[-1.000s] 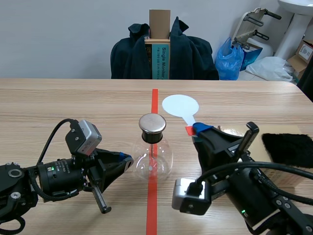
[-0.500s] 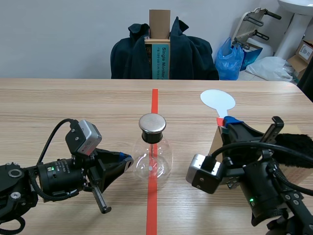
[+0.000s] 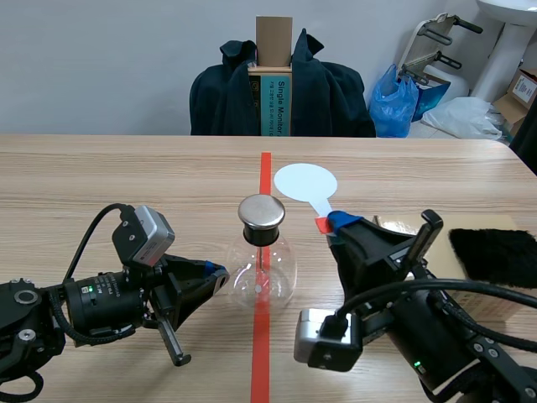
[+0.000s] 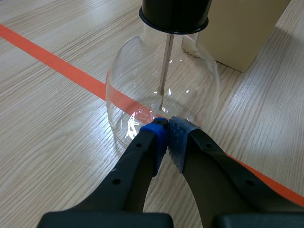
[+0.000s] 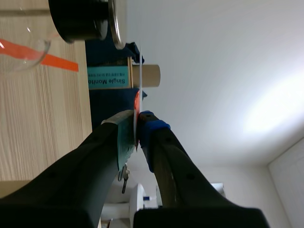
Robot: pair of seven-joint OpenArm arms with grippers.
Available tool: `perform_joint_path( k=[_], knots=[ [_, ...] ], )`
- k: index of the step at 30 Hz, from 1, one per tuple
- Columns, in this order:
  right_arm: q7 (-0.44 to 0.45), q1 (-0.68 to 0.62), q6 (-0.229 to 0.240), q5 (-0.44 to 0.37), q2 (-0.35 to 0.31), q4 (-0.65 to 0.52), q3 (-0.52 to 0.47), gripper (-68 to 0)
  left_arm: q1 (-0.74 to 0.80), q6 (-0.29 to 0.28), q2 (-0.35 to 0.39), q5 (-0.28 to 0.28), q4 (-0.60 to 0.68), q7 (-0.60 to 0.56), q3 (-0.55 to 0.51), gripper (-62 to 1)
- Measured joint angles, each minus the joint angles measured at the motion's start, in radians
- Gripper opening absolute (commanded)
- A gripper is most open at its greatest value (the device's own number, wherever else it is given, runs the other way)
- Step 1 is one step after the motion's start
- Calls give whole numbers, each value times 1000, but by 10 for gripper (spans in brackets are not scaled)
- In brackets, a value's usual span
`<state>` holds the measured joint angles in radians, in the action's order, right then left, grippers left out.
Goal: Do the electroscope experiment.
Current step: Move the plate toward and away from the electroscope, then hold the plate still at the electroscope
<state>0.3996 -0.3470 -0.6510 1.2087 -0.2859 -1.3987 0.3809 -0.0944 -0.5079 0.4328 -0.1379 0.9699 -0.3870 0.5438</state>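
Left fingers [image 4: 153, 142] pressed together on nothing, tips just beside the base of the glass flask [image 3: 263, 273], flask upright on the desk [image 3: 101, 185], right fingers [image 5: 151, 127] clamped on the red stem of a white paddle [image 3: 305, 181], disc raised just right of the flask's cap, black fur [image 3: 495, 254] farther right.

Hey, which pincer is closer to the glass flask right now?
Left. The left pincer, shut, has its tips at the flask's base, touching or nearly so. The right pincer holds a paddle on the flask's other side, clear of the glass.
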Motion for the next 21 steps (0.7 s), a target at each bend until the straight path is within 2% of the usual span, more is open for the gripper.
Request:
perform_joint_path(
  k=[6, 21],
  knots=[
    [61, 0, 0, 0, 0, 0, 0, -667, 0, 0, 0, 0, 0, 0, 0, -590],
    [97, 0, 0, 0, 0, 0, 0, -667, 0, 0, 0, 0, 0, 0, 0, -590]
  ],
)
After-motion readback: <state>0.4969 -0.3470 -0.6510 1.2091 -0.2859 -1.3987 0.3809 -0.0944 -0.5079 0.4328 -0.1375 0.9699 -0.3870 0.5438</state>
